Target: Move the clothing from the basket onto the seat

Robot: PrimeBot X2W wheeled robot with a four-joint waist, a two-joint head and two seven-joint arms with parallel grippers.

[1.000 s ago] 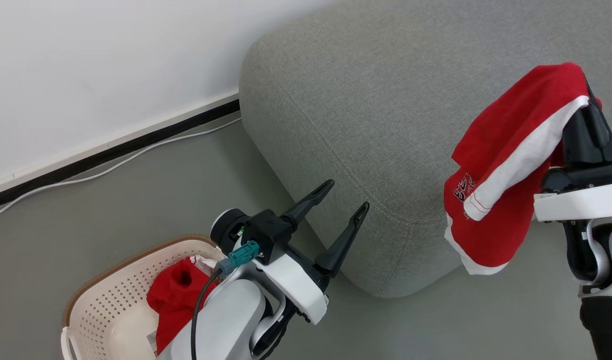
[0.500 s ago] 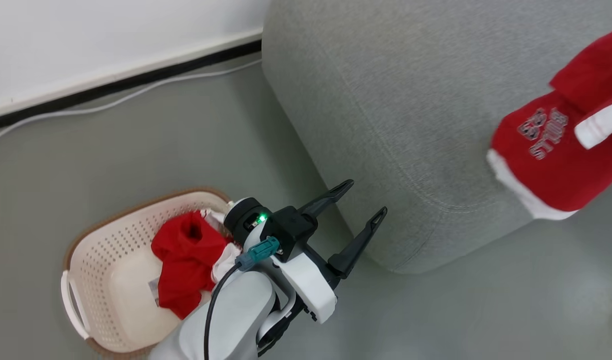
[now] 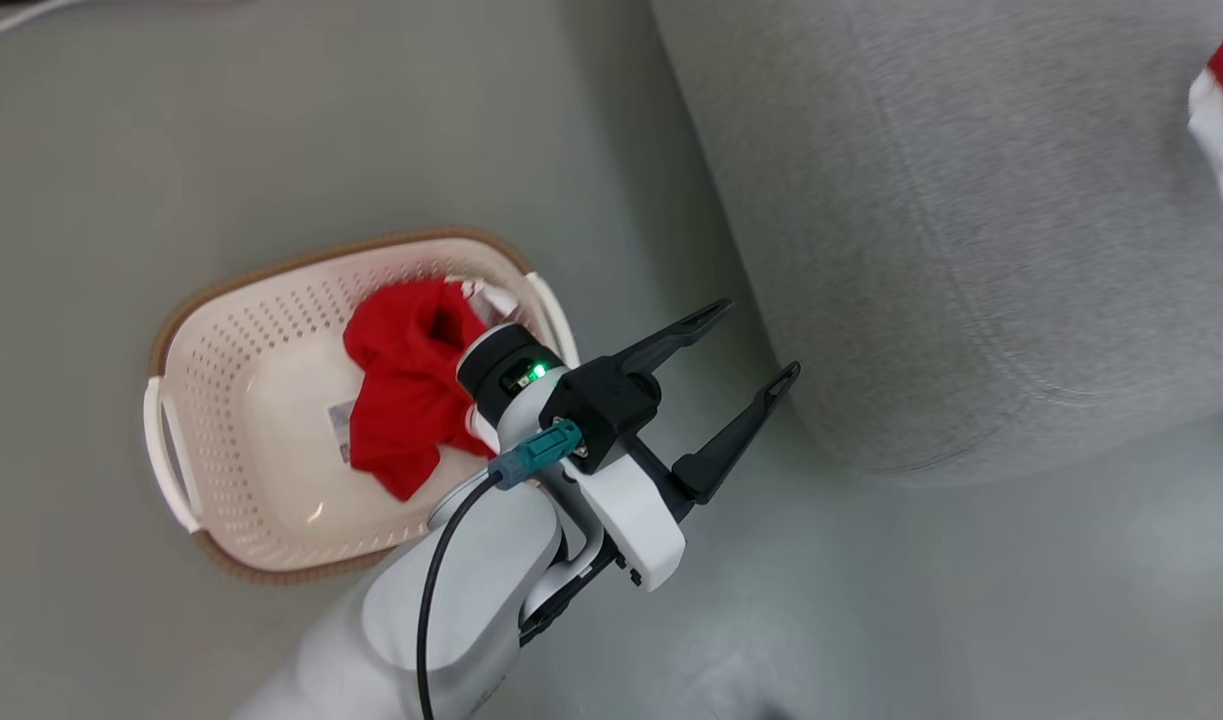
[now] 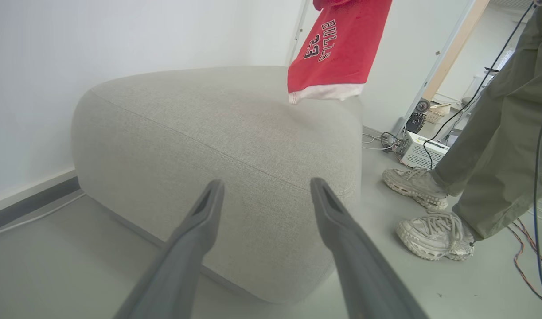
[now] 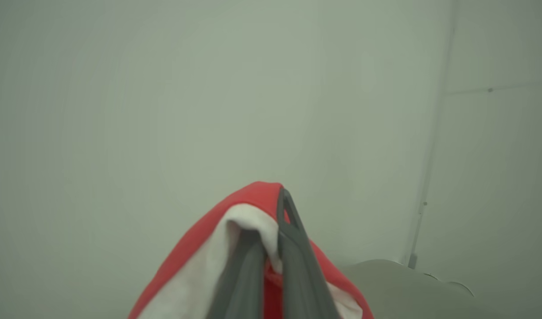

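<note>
Red clothing (image 4: 337, 48) pinched in clamped right tool (image 5: 266, 217), hanging above seat (image 4: 217, 124); spread, empty left tool (image 3: 756, 340) beside basket (image 3: 221, 340), nearer remaining garment (image 3: 406, 385).

Red clothing (image 3: 406, 385) with white trim, cream perforated basket (image 3: 231, 400) rimmed brown, light grey seat (image 3: 971, 230).

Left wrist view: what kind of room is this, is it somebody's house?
Probably a robot test room dressed like a living room. There is a large light grey fabric sofa and a cream-white perforated plastic laundry basket, but also a wired-up white equipment box on the grey floor.
</note>
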